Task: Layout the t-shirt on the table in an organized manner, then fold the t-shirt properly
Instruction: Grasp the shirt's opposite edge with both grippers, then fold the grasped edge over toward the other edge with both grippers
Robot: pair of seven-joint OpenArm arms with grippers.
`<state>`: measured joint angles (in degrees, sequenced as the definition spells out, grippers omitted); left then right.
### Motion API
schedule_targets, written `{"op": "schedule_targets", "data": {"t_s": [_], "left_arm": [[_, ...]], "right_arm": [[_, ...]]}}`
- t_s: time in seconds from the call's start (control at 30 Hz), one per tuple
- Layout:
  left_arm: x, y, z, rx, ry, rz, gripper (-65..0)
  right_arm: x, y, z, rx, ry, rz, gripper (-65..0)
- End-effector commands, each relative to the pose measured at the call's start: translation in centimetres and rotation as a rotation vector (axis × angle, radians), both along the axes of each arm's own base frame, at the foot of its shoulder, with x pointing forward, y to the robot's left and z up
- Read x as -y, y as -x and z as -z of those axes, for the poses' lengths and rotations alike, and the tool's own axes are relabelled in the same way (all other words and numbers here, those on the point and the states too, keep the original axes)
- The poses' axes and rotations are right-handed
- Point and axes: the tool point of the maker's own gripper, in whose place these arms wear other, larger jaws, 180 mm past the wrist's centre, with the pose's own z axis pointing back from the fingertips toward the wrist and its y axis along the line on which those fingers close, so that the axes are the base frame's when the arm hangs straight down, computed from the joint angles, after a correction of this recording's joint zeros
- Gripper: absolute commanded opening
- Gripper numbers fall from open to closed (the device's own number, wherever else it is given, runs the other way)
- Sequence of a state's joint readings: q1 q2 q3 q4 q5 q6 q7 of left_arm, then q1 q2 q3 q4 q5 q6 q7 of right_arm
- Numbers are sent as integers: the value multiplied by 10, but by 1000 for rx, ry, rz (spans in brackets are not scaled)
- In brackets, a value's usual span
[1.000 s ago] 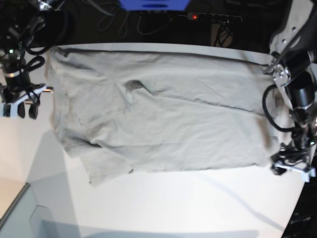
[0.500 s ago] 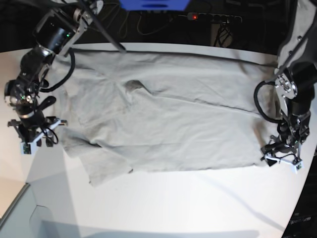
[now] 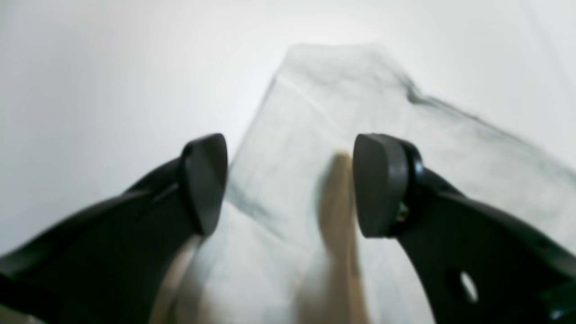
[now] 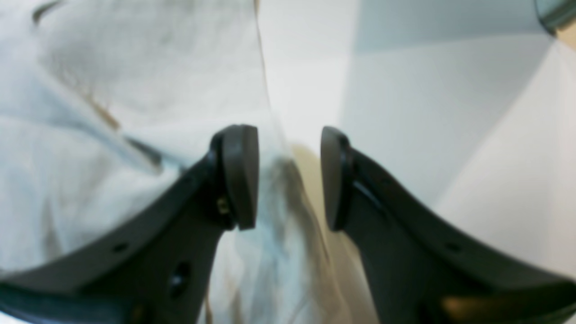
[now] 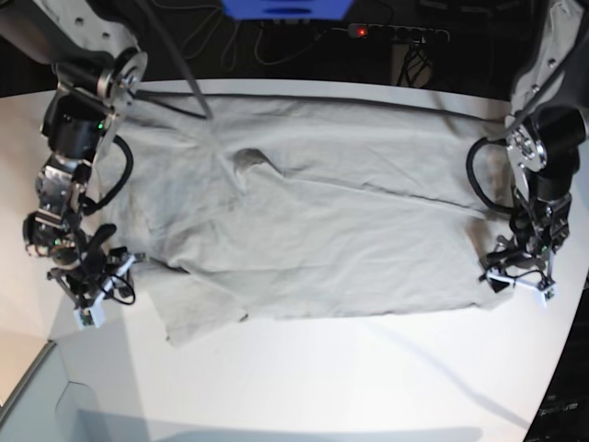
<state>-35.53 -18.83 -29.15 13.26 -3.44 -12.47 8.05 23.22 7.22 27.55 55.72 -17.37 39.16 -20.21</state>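
The light grey-beige t-shirt (image 5: pixel 313 212) lies spread and wrinkled on the white table (image 5: pixel 322 378), with its neckline (image 5: pixel 248 158) near the upper left. My left gripper (image 5: pixel 517 278) is open and low over the shirt's lower right corner. In the left wrist view its fingers (image 3: pixel 204 180) straddle the shirt's edge (image 3: pixel 342 90). My right gripper (image 5: pixel 95 287) is open at the lower left sleeve edge. In the right wrist view, the gripper (image 4: pixel 288 177) has a fold of shirt (image 4: pixel 135 67) between the jaws, which are not closed on it.
A power strip with a red light (image 5: pixel 386 33), cables and a blue object (image 5: pixel 285 9) lie behind the table's far edge. The table's curved edge runs at the lower left (image 5: pixel 37 368) and at the right (image 5: pixel 571 313). Bare table shows in front of the shirt.
Both arms have come down. The right gripper moved down and in to the lower sleeve. The left gripper moved slightly inward onto the shirt's lower right corner.
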Motion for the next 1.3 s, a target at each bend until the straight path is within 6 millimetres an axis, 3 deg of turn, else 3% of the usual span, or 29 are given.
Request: {"op": "schedule_targets", "data": {"t_s": [0.0,0.2,0.27,0.4,0.5,0.63,0.7,0.77,0.93,1.03,1.13,1.27], "left_arm": [[-9,-10,-15,41,-18,-7,-228],[-8,-5,-10,31,-16,-4,-254],[-3,-6,-9,31,-11,1,-346],[-2,-9,-11,39,-9,1,-650],[-2,-10,-12,42,-7,-1,-628],[-3,-10,-12,43,-8,-1,-650],[-3,-9,-11,41,-9,0,-650],[-3,-8,-11,39,-10,1,-650],[0,-10,-11,46,1,-4,-650],[8,-20,-21,83,0,7,-650],[-1,-19,-36,148,-40,-2,-650],[-2,-3,-53,239,-39,-21,-650]], "right_arm": [[4,-15,-17,47,-3,-12,-417],[9,-20,-7,-2,-32,-12,-417],[8,-19,-3,-14,-38,-12,-417],[4,-13,9,-47,-58,-15,-417],[2,-10,15,-64,-68,-16,-417],[2,-10,16,-67,-69,-16,-444],[2,-10,16,-67,-69,-16,-524],[3,-11,14,-59,-64,-15,-650],[11,-7,8,-35,-43,-2,-650],[19,-1,-12,45,-19,15,-650],[25,15,-32,122,2,26,-650],[21,46,-34,152,2,23,-650]]}}
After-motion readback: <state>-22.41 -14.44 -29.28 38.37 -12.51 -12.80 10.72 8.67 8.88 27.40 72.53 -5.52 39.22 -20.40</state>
